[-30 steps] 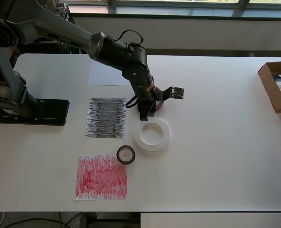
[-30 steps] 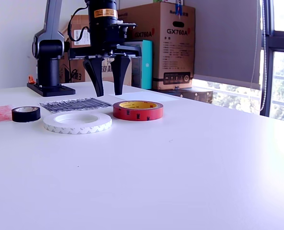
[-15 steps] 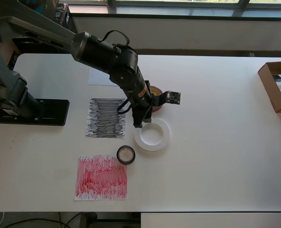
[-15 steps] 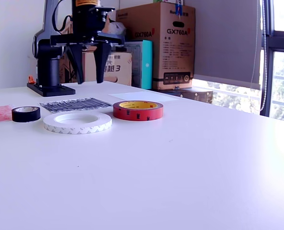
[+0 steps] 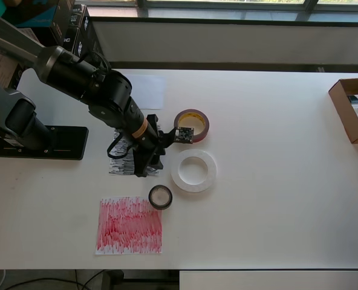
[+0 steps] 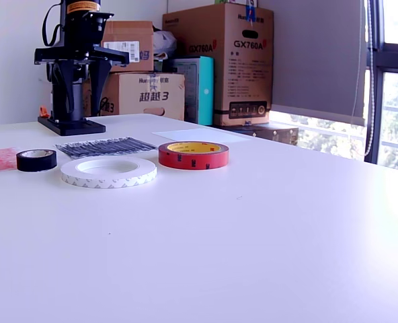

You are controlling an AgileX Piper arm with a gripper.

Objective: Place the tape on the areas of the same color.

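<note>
Tape was lying loose all over the table, none of it on its colour. From the overhead view, the gripper (image 5: 144,167) hung above the black scribbled sheet (image 5: 122,159), arm reaching in from the view's left and covering most of it. The small black roll (image 5: 160,197) sat just below and a touch to the right of the fingertips, closest of the three, lying flat with its hole up beside the top right corner of the red scribbled sheet (image 5: 129,233). The white ring (image 5: 194,171) lay to the gripper's right, the dark red roll (image 5: 191,125) up and right of it, and the plain white sheet (image 5: 144,91) farther up the table. Nothing was in the jaws that I could see, though how wide they stood I couldn't tell from above. From the exterior view, the gripper (image 6: 78,77) stood high at the back left, two dark fingers pointing down with a clear gap and nothing between them. The black roll (image 6: 36,159), white ring (image 6: 108,171) and dark red roll (image 6: 193,155) rested flat in a row, well apart from it. My guess was the black roll came next, a short reach away.
</note>
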